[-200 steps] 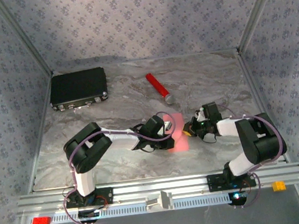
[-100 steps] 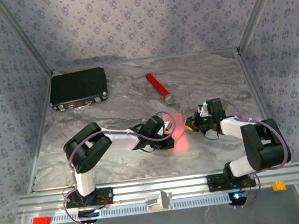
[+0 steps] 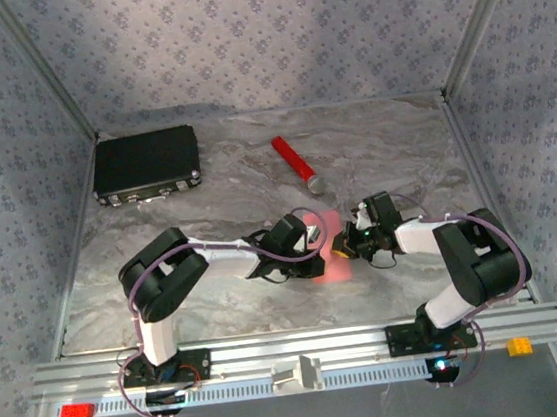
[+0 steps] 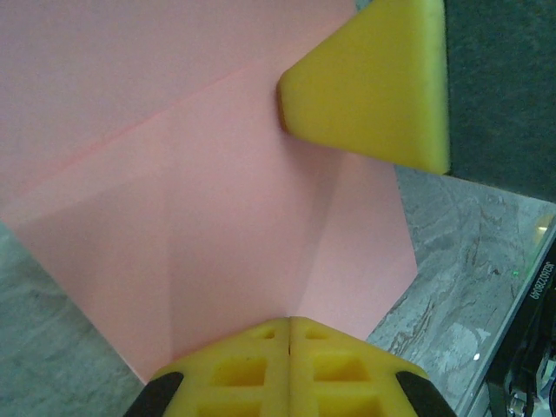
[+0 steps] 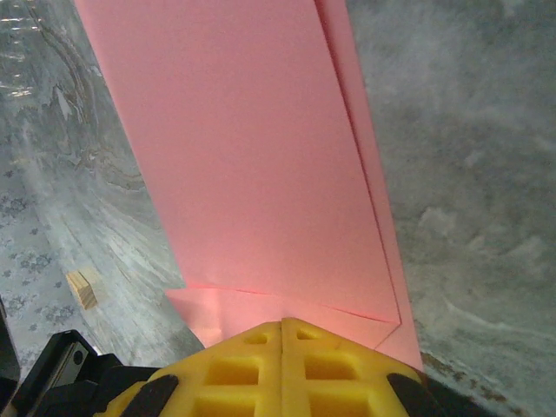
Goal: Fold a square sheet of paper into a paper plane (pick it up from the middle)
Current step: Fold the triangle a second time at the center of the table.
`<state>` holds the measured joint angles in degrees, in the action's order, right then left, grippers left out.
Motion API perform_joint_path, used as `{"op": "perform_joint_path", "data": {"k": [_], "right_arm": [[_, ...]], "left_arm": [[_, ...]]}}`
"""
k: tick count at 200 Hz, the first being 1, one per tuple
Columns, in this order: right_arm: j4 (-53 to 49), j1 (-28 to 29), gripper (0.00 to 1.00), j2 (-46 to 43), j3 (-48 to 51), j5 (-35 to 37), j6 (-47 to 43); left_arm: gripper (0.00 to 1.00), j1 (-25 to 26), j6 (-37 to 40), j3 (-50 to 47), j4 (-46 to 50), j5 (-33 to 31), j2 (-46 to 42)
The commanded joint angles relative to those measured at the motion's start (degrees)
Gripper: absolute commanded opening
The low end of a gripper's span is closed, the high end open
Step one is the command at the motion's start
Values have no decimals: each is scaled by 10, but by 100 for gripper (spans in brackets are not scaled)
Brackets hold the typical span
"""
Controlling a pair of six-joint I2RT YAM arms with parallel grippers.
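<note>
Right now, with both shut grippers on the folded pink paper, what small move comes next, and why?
Probably slide the right gripper along the fold to sharpen it while the left gripper pins the square sheet of paper: both shut tips rest on it; its creases look soft.

One sheet [image 5: 261, 130], one case [image 3: 146, 163], one cylinder [image 3: 295, 163], two blocks

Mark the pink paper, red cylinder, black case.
square sheet of paper [image 4: 200, 208]: left wrist view, middle panel.
red cylinder [image 3: 290, 159]: top external view, red body.
black case [image 3: 145, 160]: top external view, lid centre.
</note>
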<state>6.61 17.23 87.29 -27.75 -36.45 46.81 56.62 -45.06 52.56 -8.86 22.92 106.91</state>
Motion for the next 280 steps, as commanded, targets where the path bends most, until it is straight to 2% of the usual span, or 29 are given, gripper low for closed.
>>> {"op": "perform_joint_path", "data": {"k": [1,61,107,215,280], "right_arm": [[-40,-3,1,12,2,38,-11],[-18,-4,1,10,11,30,2],[-10,-5,1,10,18,27,4],[-6,-14,0,15,21,26,-4],[-8,-15,0,14,22,26,-4]], "left_arm": [[3,-2,10,24,50,5,-21],[4,-3,-5,68,27,11,22],[4,-6,-11,61,35,-4,50],[7,1,26,19,82,9,-5],[7,12,46,-11,124,-7,-31]]}}
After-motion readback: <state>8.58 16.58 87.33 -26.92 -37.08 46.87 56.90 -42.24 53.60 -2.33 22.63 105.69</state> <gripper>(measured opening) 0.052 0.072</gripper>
